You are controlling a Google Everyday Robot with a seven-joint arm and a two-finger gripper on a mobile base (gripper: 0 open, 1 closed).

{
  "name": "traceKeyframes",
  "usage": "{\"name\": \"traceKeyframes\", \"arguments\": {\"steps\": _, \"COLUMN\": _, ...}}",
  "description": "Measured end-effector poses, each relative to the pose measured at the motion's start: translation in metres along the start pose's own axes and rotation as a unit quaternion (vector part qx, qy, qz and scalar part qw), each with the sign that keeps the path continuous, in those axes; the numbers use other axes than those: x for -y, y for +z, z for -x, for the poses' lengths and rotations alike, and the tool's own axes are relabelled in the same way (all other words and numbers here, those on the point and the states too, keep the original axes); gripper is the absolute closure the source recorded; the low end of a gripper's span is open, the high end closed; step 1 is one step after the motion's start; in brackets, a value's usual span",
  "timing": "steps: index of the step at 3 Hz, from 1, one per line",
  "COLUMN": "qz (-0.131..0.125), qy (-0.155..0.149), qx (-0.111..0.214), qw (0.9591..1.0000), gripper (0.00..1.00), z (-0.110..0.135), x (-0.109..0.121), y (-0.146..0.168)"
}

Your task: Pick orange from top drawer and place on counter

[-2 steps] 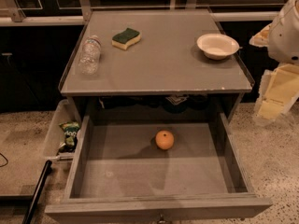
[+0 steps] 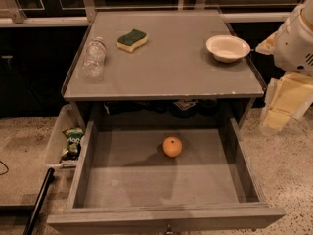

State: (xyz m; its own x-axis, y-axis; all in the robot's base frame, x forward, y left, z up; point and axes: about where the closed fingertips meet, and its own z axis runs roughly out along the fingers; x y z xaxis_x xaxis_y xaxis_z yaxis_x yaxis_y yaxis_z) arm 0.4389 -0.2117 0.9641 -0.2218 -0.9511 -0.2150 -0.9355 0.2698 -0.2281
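The top drawer (image 2: 122, 182) stands pulled fully open, its worn front edge at the bottom of the view and its low side walls running back under the counter (image 2: 171, 70). The orange (image 2: 172, 146) lies on the drawer's flat floor, a little right of the middle and towards the back wall, clear of every wall, with bare floor open all round it and nothing over it.

Above the drawer's back, the counter carries a white bowl (image 2: 228, 48) near its right rim, a green and yellow sponge (image 2: 132, 39) towards the far left, and a clear water bottle (image 2: 93, 58) lying along the left edge. The middle and front strip are bare.

Left of the drawer, a clear bin (image 2: 55, 141) holds a green snack bag (image 2: 73, 142).

The gripper (image 2: 281, 106) hangs outside the drawer's right wall, level with the counter's front edge, probably the pale cream part below the white arm. It is fully open and empty. The orange lies well apart from it, lower and to the left, with the right wall between them.
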Motion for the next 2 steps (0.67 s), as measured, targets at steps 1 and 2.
{"name": "traceKeyframes", "arguments": {"steps": 1, "qz": 0.020, "qy": -0.010, "qx": 0.010, "qw": 0.9997, "gripper": 0.00, "z": 0.007, "x": -0.009, "y": 0.031}}
{"name": "traceKeyframes", "arguments": {"steps": 2, "qz": 0.034, "qy": -0.025, "qx": 0.030, "qw": 0.9987, "gripper": 0.00, "z": 0.012, "x": -0.018, "y": 0.074}}
